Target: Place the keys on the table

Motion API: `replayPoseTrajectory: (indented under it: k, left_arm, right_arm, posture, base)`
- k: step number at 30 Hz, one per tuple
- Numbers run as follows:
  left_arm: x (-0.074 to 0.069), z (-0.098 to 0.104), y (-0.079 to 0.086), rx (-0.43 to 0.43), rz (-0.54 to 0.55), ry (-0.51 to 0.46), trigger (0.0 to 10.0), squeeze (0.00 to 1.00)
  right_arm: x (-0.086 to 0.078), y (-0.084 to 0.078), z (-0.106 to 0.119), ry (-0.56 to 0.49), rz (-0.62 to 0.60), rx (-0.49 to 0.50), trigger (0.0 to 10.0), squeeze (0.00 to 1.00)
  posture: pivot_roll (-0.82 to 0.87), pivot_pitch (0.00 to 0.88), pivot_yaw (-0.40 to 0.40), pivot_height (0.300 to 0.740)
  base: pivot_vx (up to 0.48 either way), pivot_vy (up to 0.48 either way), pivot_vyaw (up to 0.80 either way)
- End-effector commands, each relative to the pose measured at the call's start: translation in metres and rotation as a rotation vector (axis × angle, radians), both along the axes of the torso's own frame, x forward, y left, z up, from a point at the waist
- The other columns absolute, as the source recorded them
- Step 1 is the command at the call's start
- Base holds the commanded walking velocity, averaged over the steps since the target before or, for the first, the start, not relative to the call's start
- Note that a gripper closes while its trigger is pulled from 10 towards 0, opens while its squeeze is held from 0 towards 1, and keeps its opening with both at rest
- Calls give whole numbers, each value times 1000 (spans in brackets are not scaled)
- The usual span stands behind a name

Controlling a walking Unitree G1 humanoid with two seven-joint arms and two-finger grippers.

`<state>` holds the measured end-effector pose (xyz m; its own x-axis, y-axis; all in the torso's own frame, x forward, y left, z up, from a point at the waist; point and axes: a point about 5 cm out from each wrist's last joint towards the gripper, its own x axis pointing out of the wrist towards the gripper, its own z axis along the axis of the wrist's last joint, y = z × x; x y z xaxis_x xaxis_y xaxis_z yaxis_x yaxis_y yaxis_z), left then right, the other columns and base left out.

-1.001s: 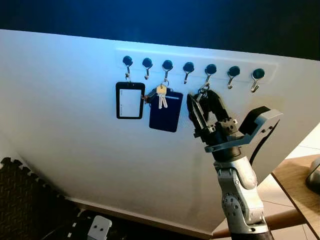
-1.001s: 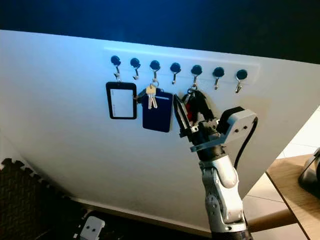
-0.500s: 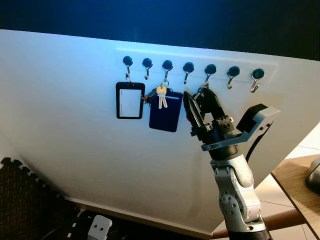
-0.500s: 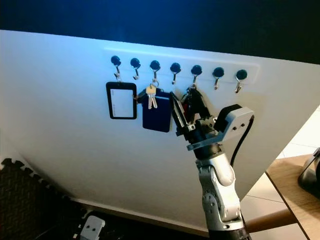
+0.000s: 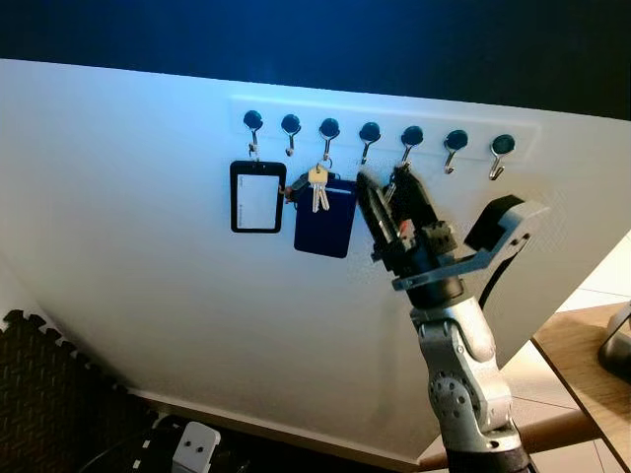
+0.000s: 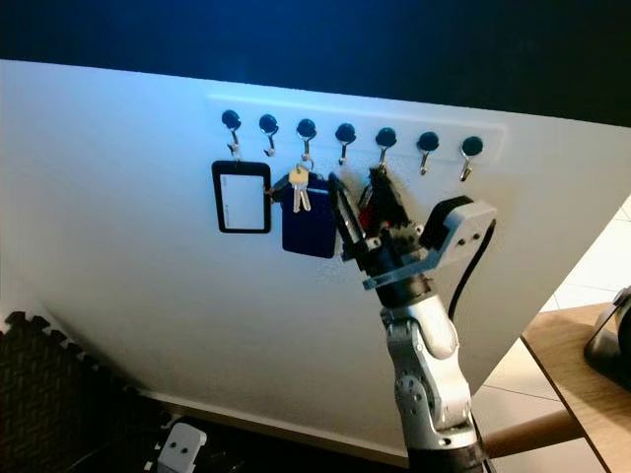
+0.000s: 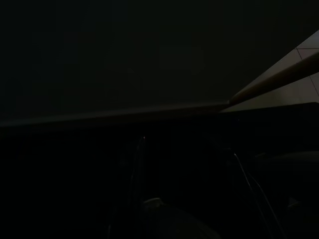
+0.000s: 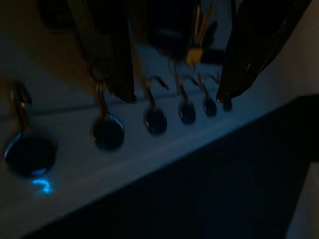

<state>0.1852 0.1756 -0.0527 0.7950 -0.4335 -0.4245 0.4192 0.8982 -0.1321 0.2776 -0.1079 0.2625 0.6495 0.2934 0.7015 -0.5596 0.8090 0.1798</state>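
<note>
A white wall panel carries a row of dark hooks. A gold and silver bunch of keys hangs from the third hook, in front of a blue card holder. My right gripper is raised against the panel, open, with its fingertips just below the fourth and fifth hooks. A small dark bunch with a red bit hangs from the fifth hook between the fingers and is mostly hidden by them. In the right wrist view the two fingers frame the hooks, with the gold keys beyond. The left arm hangs idle in the dark.
A black-framed badge holder hangs from the first hook. The two hooks at the right end are bare. A wooden table stands at the lower right with a grey object on it. Black foam mat covers the floor at the lower left.
My right gripper has moved up and to the left along the panel, closer to the hooks. It stays open. The hanging things have not moved.
</note>
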Motion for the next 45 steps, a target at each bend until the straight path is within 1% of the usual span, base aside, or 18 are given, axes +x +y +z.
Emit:
replayPoseTrajectory:
  k: [1, 6, 9, 11, 16, 17, 19, 22, 23, 24, 25, 29, 32, 36, 37, 40, 41, 45]
  left_arm:
    - [-5, -2, 3, 10, -6, 9, 10000, 0]
    - [-6, -2, 3, 9, -6, 10, 10000, 0]
    - [-7, -3, 3, 10, -8, 13, 10000, 0]
    - [-7, -3, 3, 10, -8, 14, 10000, 0]
    - [-8, -3, 3, 11, -8, 19, 10000, 0]
    - [-8, -4, 3, 12, -8, 21, 10000, 0]
    - [-9, -4, 3, 12, -6, 26, 10000, 0]
    - [-9, -4, 3, 12, -5, 27, 10000, 0]
    - [-9, -4, 3, 13, -5, 29, 10000, 0]
    - [-9, -5, 3, 14, -4, 31, 10000, 0]
    - [-9, -5, 3, 14, -4, 33, 10000, 0]
    - [-9, -5, 3, 15, -4, 36, 10000, 0]
    - [-9, -5, 3, 16, -4, 37, 10000, 0]
    - [-9, -5, 3, 19, -2, 37, 10000, 0]
    - [-9, -5, 4, 22, 1, 36, 10000, 0]
    - [-9, -5, 4, 30, 8, 31, 10000, 0]
    - [-8, -5, 5, 34, 18, 27, 10000, 0]
    - [-7, -4, 6, 35, 24, 25, 10000, 0]
  right_arm:
    - [-1, -4, -1, 12, -9, 6, 10000, 0]
    - [-3, -4, -6, 36, -18, -9, 10000, 0]
    - [-4, -3, -10, 53, -21, -45, 10000, 0]
    - [-4, -4, -11, 61, -26, -49, 10000, 0]
    - [-4, -8, -18, 86, -78, -85, 10000, 0]
    - [-4, -10, -19, 83, -87, -94, 10000, 0]
    - [-8, -14, -19, 40, -115, -123, 10000, 0]
    - [-10, -16, -18, 14, -131, -133, 10000, 0]
    - [-11, -19, -18, 2, -147, -130, 10000, 0]
    - [-12, -26, -18, -15, -198, -119, 10000, 0]
    - [-13, -30, -18, -21, -222, -120, 10000, 0]
    - [-10, -39, -21, -7, -276, -138, 10000, 0]
    - [-9, -42, -22, 3, -294, -148, 10000, 0]
    - [-6, -43, -25, 23, -293, -165, 10000, 0]
    - [-5, -43, -28, 44, -292, -173, 10000, 0]
    - [-1, -41, -33, 71, -269, -183, 10000, 0]
    - [1, -37, -35, 88, -232, -186, 10000, 0]
    - [4, -34, -36, 96, -210, -193, 10000, 0]
  posture:
    - [87, 130, -32, 740]
    - [87, 132, -30, 740]
    - [85, 133, -28, 740]
    - [85, 133, -28, 740]
    - [84, 135, -27, 740]
    - [84, 136, -27, 740]
    - [83, 136, -27, 740]
    - [83, 136, -27, 740]
    - [83, 137, -27, 740]
    - [83, 137, -27, 740]
    - [83, 137, -27, 740]
    - [81, 136, -25, 740]
    - [81, 136, -25, 740]
    - [80, 136, -26, 740]
    - [80, 136, -26, 740]
    - [81, 136, -28, 740]
    - [80, 134, -28, 740]
    - [80, 134, -28, 740]
  base:
    - [0, 0, 0]
    - [0, 0, 0]
    - [0, 0, 0]
    - [0, 0, 0]
    - [0, 0, 0]
    - [0, 0, 0]
    - [0, 0, 0]
    - [0, 0, 0]
    - [0, 0, 0]
    - [0, 0, 0]
    - [0, 0, 0]
    - [0, 0, 0]
    - [0, 0, 0]
    - [0, 0, 0]
    - [0, 0, 0]
    - [0, 0, 0]
    - [0, 0, 0]
    - [0, 0, 0]
